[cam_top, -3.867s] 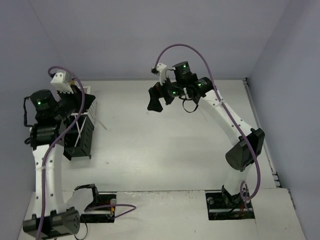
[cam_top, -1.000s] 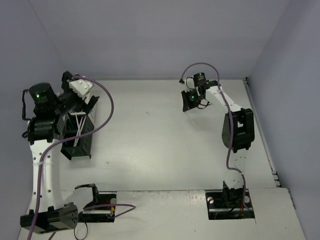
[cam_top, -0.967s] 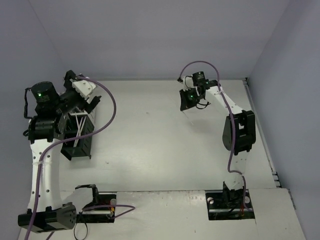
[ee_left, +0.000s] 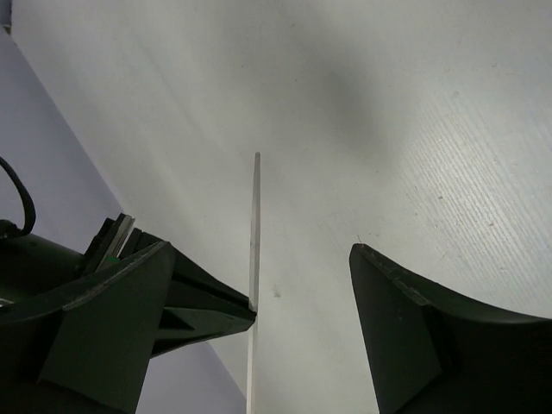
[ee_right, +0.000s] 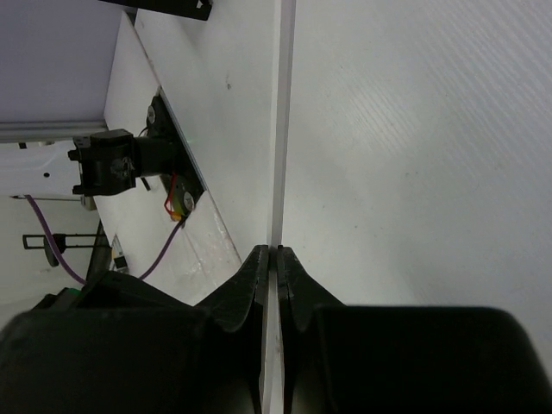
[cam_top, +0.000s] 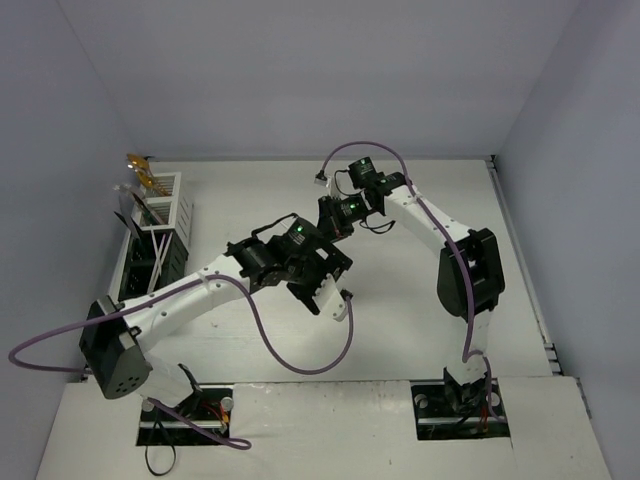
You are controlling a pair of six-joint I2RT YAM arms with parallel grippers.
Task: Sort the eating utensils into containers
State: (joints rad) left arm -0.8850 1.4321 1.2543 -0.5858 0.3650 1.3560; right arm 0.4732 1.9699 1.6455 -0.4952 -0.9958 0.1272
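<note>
A thin white stick (ee_right: pixel 280 129) is pinched in my right gripper (ee_right: pixel 276 250), which is shut on it; the stick juts far out past the fingertips. That same stick (ee_left: pixel 254 241) runs between the wide-open jaws of my left gripper (ee_left: pixel 304 283), about midway between the two fingers and touching neither. From above, the left gripper (cam_top: pixel 325 295) and the right gripper (cam_top: pixel 335 222) meet over the middle of the table. The containers stand at the far left: a white slatted one (cam_top: pixel 172 200) and black ones (cam_top: pixel 160 265), with utensils (cam_top: pixel 136 165) sticking out.
Both arm bases (cam_top: pixel 185 420) (cam_top: pixel 462 410) sit at the near edge. A purple cable (cam_top: pixel 300 360) loops under the left arm. Walls close the table at the back, left and right.
My left arm has swung from the containers at the left to the middle of the table, its jaws now around the stick. My right gripper has moved left and nearer, still shut on the stick.
</note>
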